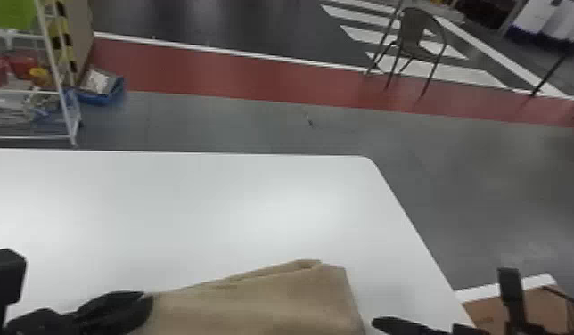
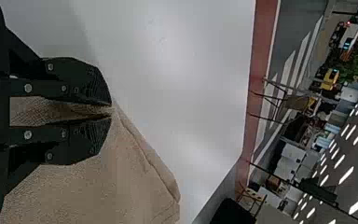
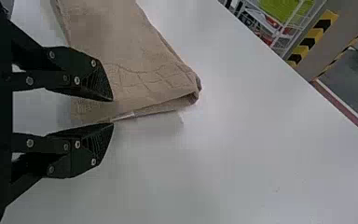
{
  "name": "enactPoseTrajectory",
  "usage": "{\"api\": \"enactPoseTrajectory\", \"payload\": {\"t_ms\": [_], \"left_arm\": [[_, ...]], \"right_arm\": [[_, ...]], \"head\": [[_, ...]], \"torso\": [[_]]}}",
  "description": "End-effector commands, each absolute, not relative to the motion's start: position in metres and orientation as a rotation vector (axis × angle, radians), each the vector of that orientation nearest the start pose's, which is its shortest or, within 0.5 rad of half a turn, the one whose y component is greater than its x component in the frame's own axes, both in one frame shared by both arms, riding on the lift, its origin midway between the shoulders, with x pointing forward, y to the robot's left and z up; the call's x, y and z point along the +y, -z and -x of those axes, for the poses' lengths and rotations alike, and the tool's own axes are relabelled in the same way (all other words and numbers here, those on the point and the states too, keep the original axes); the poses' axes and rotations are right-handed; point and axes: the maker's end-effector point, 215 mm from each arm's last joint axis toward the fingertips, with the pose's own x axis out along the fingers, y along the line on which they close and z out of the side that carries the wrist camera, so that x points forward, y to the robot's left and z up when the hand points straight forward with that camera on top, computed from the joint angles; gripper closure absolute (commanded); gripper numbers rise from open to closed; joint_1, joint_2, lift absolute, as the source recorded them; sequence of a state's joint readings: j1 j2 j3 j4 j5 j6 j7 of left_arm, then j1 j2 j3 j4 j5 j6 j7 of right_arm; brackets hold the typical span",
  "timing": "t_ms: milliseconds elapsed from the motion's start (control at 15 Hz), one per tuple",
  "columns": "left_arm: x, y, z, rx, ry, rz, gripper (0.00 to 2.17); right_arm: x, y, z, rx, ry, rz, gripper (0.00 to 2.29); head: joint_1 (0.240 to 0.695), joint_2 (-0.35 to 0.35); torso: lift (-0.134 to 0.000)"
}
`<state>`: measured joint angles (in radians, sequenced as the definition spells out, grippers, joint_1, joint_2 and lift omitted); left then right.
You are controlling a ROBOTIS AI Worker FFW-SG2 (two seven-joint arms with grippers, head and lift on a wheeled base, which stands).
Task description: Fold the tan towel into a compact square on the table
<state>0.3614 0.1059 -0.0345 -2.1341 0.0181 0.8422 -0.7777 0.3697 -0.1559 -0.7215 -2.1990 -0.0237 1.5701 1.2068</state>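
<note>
Left wrist view: your left gripper (image 2: 111, 112), fingers loosening on the tan towel (image 2: 88, 186). Right wrist view: your right gripper (image 3: 113, 112), fingers parted, folded end on the table (image 3: 242, 154) past their tips. Hazard: layers skewing, should you pull left-handed alone.

Left gripper (image 1: 142, 297) starting to open — right gripper (image 1: 382, 322), jaws parted
</note>
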Motion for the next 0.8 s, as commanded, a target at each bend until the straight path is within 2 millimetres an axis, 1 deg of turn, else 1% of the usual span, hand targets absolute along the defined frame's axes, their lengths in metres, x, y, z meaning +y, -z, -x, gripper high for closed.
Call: {"api": "enactPoseTrajectory", "payload": {"t_ms": [0, 67, 200, 267, 333, 467, 533, 600, 667, 733], "left_arm": [[0.086, 0.437, -0.369, 0.641, 0.800, 0.166, 0.08], [0.088, 0.434, -0.368, 0.636, 0.796, 0.165, 0.07], [0.095, 0.424, -0.370, 0.605, 0.785, 0.171, 0.07], [0.101, 0.417, -0.372, 0.587, 0.775, 0.178, 0.07], [0.106, 0.410, -0.374, 0.570, 0.768, 0.189, 0.07], [0.116, 0.402, -0.372, 0.554, 0.757, 0.213, 0.07], [0.122, 0.396, -0.369, 0.540, 0.752, 0.227, 0.07], [0.126, 0.391, -0.363, 0.528, 0.748, 0.239, 0.07], [0.126, 0.387, -0.359, 0.518, 0.753, 0.246, 0.07], [0.125, 0.387, -0.358, 0.519, 0.755, 0.247, 0.08]], "right_arm": [[-0.364, 0.406, -0.276, 0.865, -0.324, -0.726, 0.03], [-0.366, 0.398, -0.278, 0.842, -0.331, -0.727, 0.03], [-0.370, 0.394, -0.282, 0.825, -0.323, -0.723, 0.04], [-0.371, 0.388, -0.289, 0.808, -0.327, -0.719, 0.04], [-0.369, 0.389, -0.293, 0.802, -0.332, -0.731, 0.05], [-0.366, 0.396, -0.295, 0.808, -0.330, -0.752, 0.05], [-0.364, 0.397, -0.302, 0.786, -0.336, -0.756, 0.05], [-0.364, 0.395, -0.315, 0.754, -0.351, -0.748, 0.05], [-0.362, 0.393, -0.328, 0.734, -0.369, -0.751, 0.07], [-0.361, 0.391, -0.336, 0.720, -0.378, -0.737, 0.07]], "head": [[0.695, -0.350], [0.695, -0.350], [0.695, -0.350], [0.695, -0.350], [0.695, -0.350], [0.695, -0.350], [0.695, -0.350], [0.695, -0.350], [0.695, -0.350], [0.695, -0.350]], "torso": [[-0.123], [-0.123], [-0.123], [-0.123], [-0.123], [-0.123], [-0.123], [-0.123], [-0.123], [-0.123]]}}
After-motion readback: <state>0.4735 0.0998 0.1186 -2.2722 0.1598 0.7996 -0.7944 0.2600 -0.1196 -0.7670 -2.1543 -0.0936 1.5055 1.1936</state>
